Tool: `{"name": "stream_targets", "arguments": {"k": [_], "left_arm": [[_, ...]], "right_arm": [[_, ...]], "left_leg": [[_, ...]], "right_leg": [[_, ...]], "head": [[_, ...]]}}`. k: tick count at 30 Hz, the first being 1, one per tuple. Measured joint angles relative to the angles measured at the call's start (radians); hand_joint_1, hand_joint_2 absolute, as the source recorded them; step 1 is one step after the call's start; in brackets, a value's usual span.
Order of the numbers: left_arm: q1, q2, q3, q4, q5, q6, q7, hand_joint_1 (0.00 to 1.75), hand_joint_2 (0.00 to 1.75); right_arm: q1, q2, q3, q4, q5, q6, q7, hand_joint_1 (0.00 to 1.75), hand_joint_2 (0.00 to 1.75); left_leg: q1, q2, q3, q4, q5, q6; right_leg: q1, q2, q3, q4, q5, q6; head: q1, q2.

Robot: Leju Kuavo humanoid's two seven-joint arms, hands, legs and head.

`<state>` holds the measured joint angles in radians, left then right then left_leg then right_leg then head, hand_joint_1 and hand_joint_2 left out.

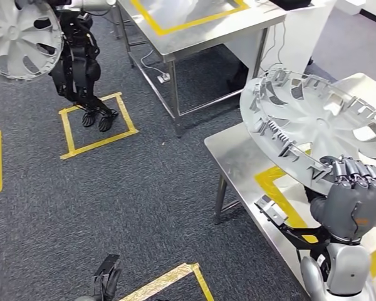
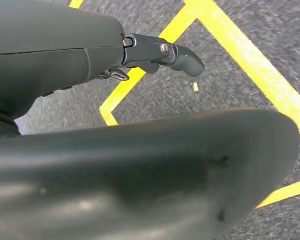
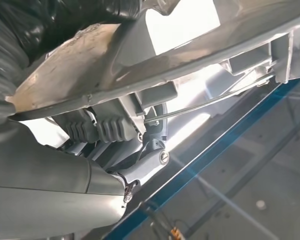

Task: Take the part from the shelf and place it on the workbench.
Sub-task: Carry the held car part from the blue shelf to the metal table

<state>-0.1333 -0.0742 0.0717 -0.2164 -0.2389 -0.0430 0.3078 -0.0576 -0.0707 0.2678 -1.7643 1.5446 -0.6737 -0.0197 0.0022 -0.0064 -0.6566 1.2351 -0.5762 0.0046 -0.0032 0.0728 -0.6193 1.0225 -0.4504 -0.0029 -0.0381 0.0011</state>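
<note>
- You're in the carry-and-place step: your right hand [image 1: 354, 204] grips the part [image 1: 318, 122] by its rim, above the counter [image 1: 233, 157] near its front edge.
- Next, judge a level lowering, then release.
- Left wrist view shows your left hand [image 2: 163, 52] with fingers apart, holding nothing, over the floor [image 2: 235, 75].

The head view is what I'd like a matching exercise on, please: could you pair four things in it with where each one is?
Things:
1. wheel cover
2. right hand
3. left hand
4. other robot

Places:
A. hanging low over the carpet
B. standing in a yellow floor square
C. above the workbench
D. gripping the wheel cover's rim

Pairs: 1-C, 2-D, 3-A, 4-B
</note>
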Motion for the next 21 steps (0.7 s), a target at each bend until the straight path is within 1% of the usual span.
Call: {"name": "stream_targets", "arguments": {"k": [1, 2, 3, 4, 5, 6, 7, 8, 9, 10, 11, 12, 13, 14, 15, 16, 17, 18, 19, 20, 21], "left_arm": [[-0.001, 0.001, 0.000, 0.000, -0.001, -0.001, 0.000, 0.00, 0.00], [-0.001, 0.003, 0.000, 0.000, -0.001, -0.001, 0.000, 0.00, 0.00], [-0.001, 0.004, 0.000, 0.000, -0.001, -0.002, 0.000, 0.00, 0.00], [-0.002, 0.005, 0.000, 0.000, -0.001, -0.002, 0.000, 0.00, 0.00], [-0.002, 0.004, 0.000, 0.000, -0.001, -0.002, 0.000, 0.00, 0.00], [-0.003, 0.003, 0.000, 0.000, -0.002, -0.002, 0.001, 0.00, 0.00], [-0.004, 0.002, 0.000, 0.000, -0.002, -0.002, 0.001, 0.00, 0.00], [-0.006, 0.002, 0.000, 0.000, -0.002, -0.002, 0.001, 0.00, 0.00], [-0.006, 0.002, 0.000, 0.000, -0.002, -0.002, 0.001, 0.00, 0.00], [-0.006, 0.002, 0.000, 0.000, -0.002, -0.002, 0.000, 0.00, 0.00], [-0.005, 0.003, 0.000, 0.000, -0.002, -0.002, 0.000, 0.00, 0.00], [-0.004, 0.003, 0.000, 0.000, -0.002, -0.002, 0.000, 0.00, 0.00], [-0.003, 0.003, 0.000, 0.000, -0.002, -0.002, 0.000, 0.00, 0.00], [-0.003, 0.002, 0.000, 0.000, -0.002, -0.002, 0.000, 0.00, 0.00], [-0.004, 0.001, 0.000, 0.000, -0.002, -0.002, 0.000, 0.00, 0.00], [-0.005, 0.001, 0.000, 0.000, -0.002, -0.002, 0.000, 0.00, 0.00], [-0.005, 0.001, 0.000, 0.000, -0.002, -0.002, 0.000, 0.00, 0.00], [-0.006, 0.001, 0.000, 0.000, -0.002, -0.002, 0.000, 0.00, 0.00], [-0.006, 0.002, 0.000, 0.000, -0.002, -0.002, 0.000, 0.00, 0.00], [-0.006, 0.003, 0.000, 0.000, -0.002, -0.002, 0.000, 0.00, 0.00], [-0.007, 0.002, 0.000, 0.000, -0.002, -0.002, 0.000, 0.00, 0.00]], "right_arm": [[0.000, 0.000, 0.000, 0.000, 0.000, 0.000, -0.001, 1.75, 1.75], [-0.001, 0.000, 0.000, 0.000, 0.000, 0.000, -0.002, 1.75, 1.75], [-0.002, 0.000, 0.000, 0.000, 0.000, 0.000, -0.002, 1.75, 1.75], [-0.003, 0.000, 0.000, 0.000, 0.000, 0.000, -0.002, 1.75, 1.75], [-0.004, 0.000, 0.000, 0.000, 0.000, 0.000, -0.002, 1.75, 1.75], [-0.004, 0.000, -0.001, -0.001, 0.000, 0.000, -0.002, 1.75, 1.75], [-0.003, 0.000, -0.003, -0.001, 0.000, 0.000, -0.002, 1.75, 1.75], [-0.003, 0.000, -0.004, 0.000, 0.000, 0.000, -0.002, 1.75, 1.75], [-0.004, 0.000, -0.005, 0.000, 0.000, 0.000, -0.002, 1.75, 1.75], [-0.005, 0.000, -0.006, 0.000, 0.000, 0.000, -0.003, 1.75, 1.75], [-0.006, 0.000, -0.006, 0.000, 0.000, 0.000, -0.003, 1.75, 1.75], [-0.006, 0.000, -0.006, 0.000, 0.000, 0.000, -0.003, 1.75, 1.75], [-0.006, 0.000, -0.006, 0.000, 0.000, 0.000, -0.003, 1.75, 1.75], [-0.006, 0.000, -0.007, 0.000, 0.000, 0.000, -0.003, 1.75, 1.75], [-0.006, 0.000, -0.007, 0.000, 0.000, 0.000, -0.003, 1.75, 1.75], [-0.007, 0.000, -0.007, 0.000, 0.000, 0.000, -0.002, 1.75, 1.75], [-0.007, 0.000, -0.007, 0.000, 0.000, 0.000, -0.002, 1.75, 1.75], [-0.008, 0.000, -0.007, 0.000, 0.000, 0.000, -0.002, 1.75, 1.75], [-0.008, 0.000, -0.007, 0.000, 0.000, 0.000, -0.002, 1.75, 1.75], [-0.008, 0.000, -0.008, 0.000, 0.000, 0.000, -0.002, 1.75, 1.75], [-0.008, 0.000, -0.008, 0.000, 0.000, 0.000, -0.002, 1.75, 1.75]], "left_leg": [[-0.001, -0.025, 0.027, -0.069, 0.041, 0.006], [0.001, -0.053, 0.052, -0.133, 0.072, 0.011], [0.000, -0.076, 0.070, -0.180, 0.088, 0.014], [0.000, -0.092, 0.079, -0.204, 0.091, 0.015], [-0.001, -0.088, 0.081, -0.212, 0.088, 0.015], [0.000, -0.076, 0.084, -0.219, 0.089, 0.017], [0.001, -0.062, 0.087, -0.225, 0.092, 0.021], [0.002, -0.047, 0.090, -0.231, 0.096, 0.025], [0.004, -0.031, 0.092, -0.237, 0.099, 0.029], [0.002, -0.016, 0.093, -0.239, 0.100, 0.031], [0.001, -0.001, 0.093, -0.239, 0.099, 0.033], [0.000, 0.015, 0.093, -0.239, 0.098, 0.033], [0.001, 0.029, 0.093, -0.239, 0.097, 0.033], [0.001, 0.044, 0.094, -0.238, 0.096, 0.031], [0.002, 0.057, 0.095, -0.238, 0.093, 0.027], [0.002, 0.069, 0.097, -0.236, 0.090, 0.022], [0.000, 0.080, 0.098, -0.233, 0.086, 0.017], [-0.003, 0.089, 0.099, -0.231, 0.083, 0.011], [-0.007, 0.097, 0.101, -0.228, 0.080, 0.007], [-0.009, 0.106, 0.102, -0.227, 0.079, 0.004], [-0.008, 0.116, 0.104, -0.227, 0.077, 0.001]], "right_leg": [[-0.001, 0.014, 0.001, 0.000, 0.000, 0.000], [-0.001, 0.028, 0.000, 0.002, 0.000, 0.002], [-0.003, 0.041, -0.004, 0.003, 0.002, 0.006], [-0.006, 0.053, -0.010, 0.003, 0.005, 0.012], [-0.009, 0.066, -0.015, 0.002, 0.009, 0.019], [-0.011, 0.076, -0.021, 0.001, 0.011, 0.025], [-0.010, 0.064, -0.028, 0.005, 0.008, 0.030], [-0.008, 0.039, -0.040, 0.024, -0.005, 0.034], [-0.006, 0.004, -0.061, 0.064, -0.028, 0.037], [-0.005, -0.033, -0.089, 0.121, -0.059, 0.040], [-0.006, -0.052, -0.120, 0.188, -0.089, 0.045], [-0.009, -0.062, -0.146, 0.244, -0.108, 0.049], [-0.012, -0.066, -0.158, 0.271, -0.112, 0.053], [-0.015, -0.071, -0.150, 0.258, -0.097, 0.057], [-0.018, -0.080, -0.120, 0.206, -0.068, 0.060], [-0.019, -0.100, -0.080, 0.133, -0.040, 0.064], [-0.016, -0.124, -0.041, 0.067, -0.019, 0.063], [-0.014, -0.140, -0.015, 0.021, -0.010, 0.058], [-0.011, -0.149, -0.004, 0.002, -0.010, 0.051], [-0.008, -0.142, -0.002, 0.002, -0.012, 0.041], [-0.007, -0.128, -0.004, 0.002, -0.010, 0.033]], "head": [[0.000, 0.000], [0.001, 0.000], [-0.001, 0.000], [-0.002, 0.000], [-0.003, 0.000], [-0.005, 0.000], [-0.004, 0.000], [-0.001, 0.000], [0.002, 0.000], [0.004, 0.000], [0.006, 0.000], [0.006, 0.000], [0.007, 0.000], [0.007, 0.000], [0.007, 0.000], [0.007, 0.000], [0.008, 0.000], [0.008, 0.000], [0.008, 0.000], [0.007, 0.000], [0.006, 0.000]]}}
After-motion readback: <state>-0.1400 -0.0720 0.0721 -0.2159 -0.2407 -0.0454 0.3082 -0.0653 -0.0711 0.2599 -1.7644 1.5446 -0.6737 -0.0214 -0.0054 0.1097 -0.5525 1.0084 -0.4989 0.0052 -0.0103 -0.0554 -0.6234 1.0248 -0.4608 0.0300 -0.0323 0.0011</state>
